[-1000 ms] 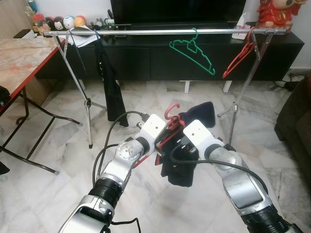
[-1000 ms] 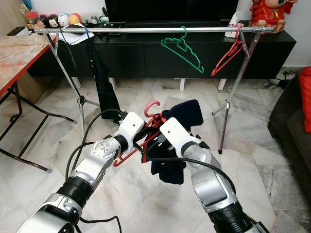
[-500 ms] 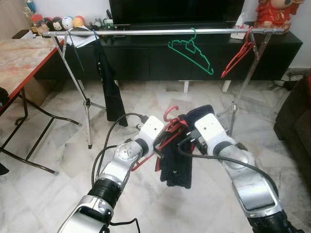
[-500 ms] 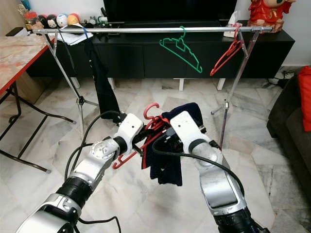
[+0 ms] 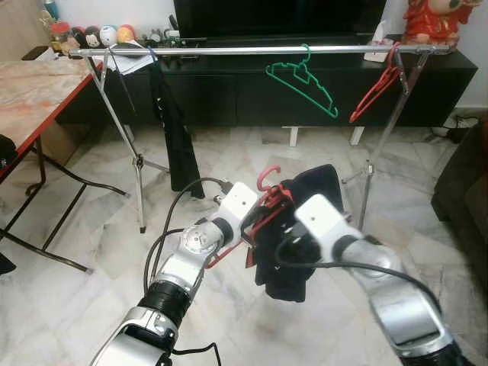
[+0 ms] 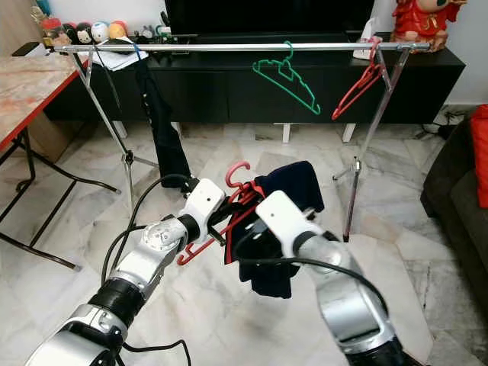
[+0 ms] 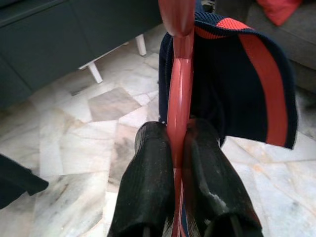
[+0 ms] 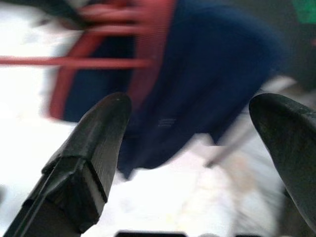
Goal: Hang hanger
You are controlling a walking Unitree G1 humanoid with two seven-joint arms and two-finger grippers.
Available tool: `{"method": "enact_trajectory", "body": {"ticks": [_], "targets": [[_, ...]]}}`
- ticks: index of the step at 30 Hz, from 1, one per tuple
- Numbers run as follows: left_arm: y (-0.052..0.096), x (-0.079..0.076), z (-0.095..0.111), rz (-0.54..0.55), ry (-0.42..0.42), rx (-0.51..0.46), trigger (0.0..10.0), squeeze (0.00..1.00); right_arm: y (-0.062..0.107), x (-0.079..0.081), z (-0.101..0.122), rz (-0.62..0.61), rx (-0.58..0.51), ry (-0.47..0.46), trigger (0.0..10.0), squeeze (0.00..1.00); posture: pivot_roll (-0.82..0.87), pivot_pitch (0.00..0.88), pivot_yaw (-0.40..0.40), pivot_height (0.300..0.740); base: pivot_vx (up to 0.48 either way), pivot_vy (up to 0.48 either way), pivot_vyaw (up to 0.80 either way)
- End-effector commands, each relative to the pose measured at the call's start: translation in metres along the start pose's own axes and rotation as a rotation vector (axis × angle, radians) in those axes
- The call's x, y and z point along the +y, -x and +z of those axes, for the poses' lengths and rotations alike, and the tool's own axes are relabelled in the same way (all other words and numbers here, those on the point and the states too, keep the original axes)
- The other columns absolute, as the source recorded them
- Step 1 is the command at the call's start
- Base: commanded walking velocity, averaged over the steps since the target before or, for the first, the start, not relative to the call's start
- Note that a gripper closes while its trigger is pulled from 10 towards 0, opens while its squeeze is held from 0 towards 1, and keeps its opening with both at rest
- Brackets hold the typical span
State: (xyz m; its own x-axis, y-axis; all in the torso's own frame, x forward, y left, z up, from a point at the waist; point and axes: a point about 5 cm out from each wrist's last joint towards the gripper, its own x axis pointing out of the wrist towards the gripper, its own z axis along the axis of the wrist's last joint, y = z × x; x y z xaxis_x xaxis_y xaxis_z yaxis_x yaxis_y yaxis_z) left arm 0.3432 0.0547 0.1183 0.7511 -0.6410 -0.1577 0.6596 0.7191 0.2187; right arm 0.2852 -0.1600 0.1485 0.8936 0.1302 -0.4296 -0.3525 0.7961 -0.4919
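Observation:
A red hanger [image 5: 264, 206] with a dark navy garment [image 5: 299, 229] draped over it is held low over the floor, in front of the rack. My left gripper [image 7: 175, 131] is shut on the hanger's stem just below the hook. In the left wrist view the garment [image 7: 232, 89] shows a red stripe. My right gripper [image 8: 197, 118] is open beside the garment [image 8: 207, 84], which lies blurred ahead of its spread fingers. In the eye view the right gripper [image 5: 288, 245] sits against the cloth's lower front. The silver rail [image 5: 252, 51] runs across, farther ahead and higher.
On the rail hang a green hanger [image 5: 301, 76], a red hanger [image 5: 377, 84] and a dark garment [image 5: 171, 122]. A red-edged table [image 5: 30, 91] stands left, a black TV cabinet [image 5: 229, 95] behind the rack, a dark sofa [image 5: 465, 175] right. Marble floor underneath.
My right arm has shifted a little beside the garment's lower part. The left gripper still holds the hanger in about the same place.

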Motion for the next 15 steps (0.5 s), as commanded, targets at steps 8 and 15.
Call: {"method": "enact_trajectory", "body": {"ticks": [8,15], "targets": [[0.003,-0.006,0.001,-0.154,-0.052,-0.015,10.0,0.00,0.005,-0.046,0.005,-0.184,-0.056,-0.020,10.0,0.00,-0.17,0.051,0.078,0.740,0.000,0.000,0.00],[0.012,-0.021,0.003,-0.375,-0.079,-0.058,10.0,0.00,-0.002,-0.036,-0.005,0.019,-0.079,0.039,10.0,0.00,-0.18,0.052,0.087,0.740,0.000,0.000,0.00]]}}
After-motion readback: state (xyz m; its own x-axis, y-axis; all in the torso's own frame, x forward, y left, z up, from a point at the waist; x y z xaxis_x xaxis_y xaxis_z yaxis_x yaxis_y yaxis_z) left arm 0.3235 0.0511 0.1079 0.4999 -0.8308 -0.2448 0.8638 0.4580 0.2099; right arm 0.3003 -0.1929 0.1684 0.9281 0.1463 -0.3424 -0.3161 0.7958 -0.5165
